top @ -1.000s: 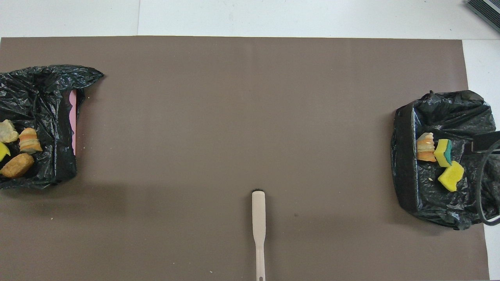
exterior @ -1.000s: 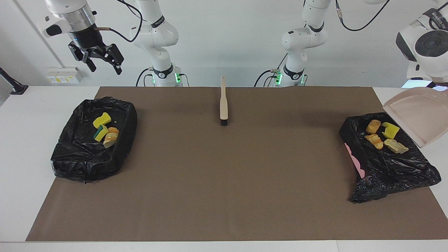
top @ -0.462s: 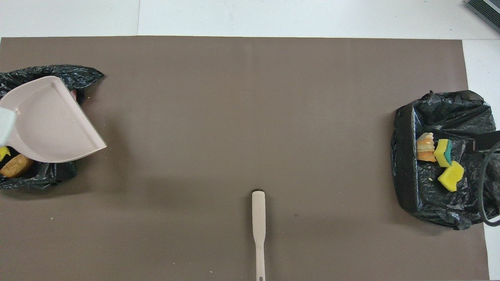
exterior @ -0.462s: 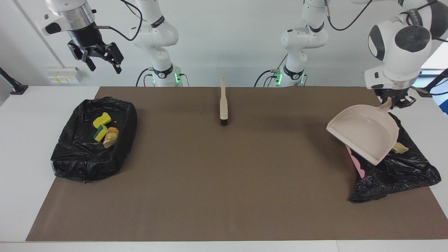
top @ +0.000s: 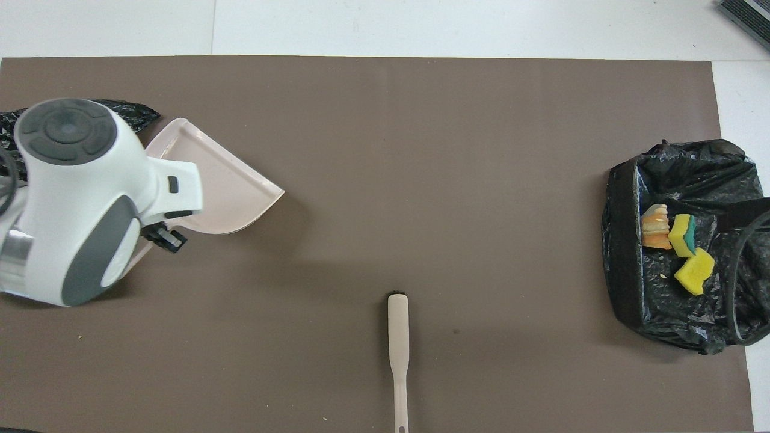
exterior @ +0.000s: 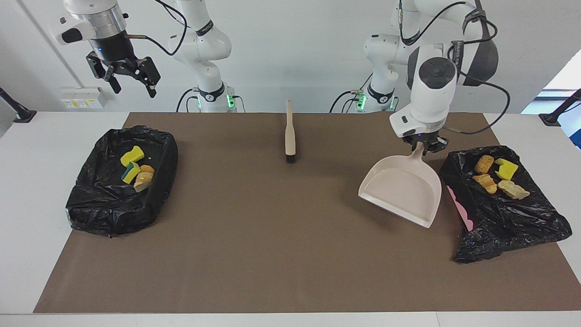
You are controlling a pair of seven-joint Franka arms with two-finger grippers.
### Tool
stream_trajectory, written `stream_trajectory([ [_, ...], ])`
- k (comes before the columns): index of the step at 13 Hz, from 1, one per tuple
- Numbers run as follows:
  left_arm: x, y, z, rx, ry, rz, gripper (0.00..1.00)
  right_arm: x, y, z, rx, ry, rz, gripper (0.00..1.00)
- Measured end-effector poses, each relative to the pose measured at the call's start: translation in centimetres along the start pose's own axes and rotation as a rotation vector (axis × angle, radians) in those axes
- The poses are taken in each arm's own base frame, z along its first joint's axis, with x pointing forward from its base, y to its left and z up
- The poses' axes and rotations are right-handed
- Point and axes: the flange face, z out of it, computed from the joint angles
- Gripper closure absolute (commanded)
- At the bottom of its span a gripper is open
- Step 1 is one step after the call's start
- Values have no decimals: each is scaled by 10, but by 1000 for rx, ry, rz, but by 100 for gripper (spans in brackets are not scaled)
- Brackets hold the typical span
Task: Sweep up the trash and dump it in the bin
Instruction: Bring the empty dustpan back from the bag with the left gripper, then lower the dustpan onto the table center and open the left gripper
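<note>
My left gripper is shut on the handle of the beige dustpan, which hangs tilted and empty low over the brown mat, beside the black-bagged bin at the left arm's end. That bin holds several pieces of trash: tan bread-like lumps and a yellow sponge. In the overhead view the left arm covers most of this bin, and the dustpan shows beside it. My right gripper waits open, high over the second bin, which holds three pieces of trash.
A beige brush lies on the mat near the robots' edge, midway between the arms, bristles pointing away from them; it is the same brush in the overhead view. The second bin sits at the mat's edge.
The left arm has swung the dustpan from beside and over its bin toward the middle of the table and lowered it over the mat. The right gripper has hardly moved.
</note>
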Motion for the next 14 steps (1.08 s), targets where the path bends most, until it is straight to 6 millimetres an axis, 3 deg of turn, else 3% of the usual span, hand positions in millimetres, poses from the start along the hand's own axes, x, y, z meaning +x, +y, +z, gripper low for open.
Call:
stream_trajectory([
  [4, 79, 109, 26, -98, 99, -233, 100, 2, 1, -1, 1, 16, -11, 0],
  [9, 159, 197, 10, -162, 150, -485, 100, 2, 0, -1, 12, 16, -12, 0],
  [12, 205, 227, 18, -183, 180, -587, 100, 2, -1, -1, 22, 16, -12, 0],
  [14, 215, 232, 19, -195, 195, -588, 100, 2, 1, -1, 45, 14, -6, 0],
])
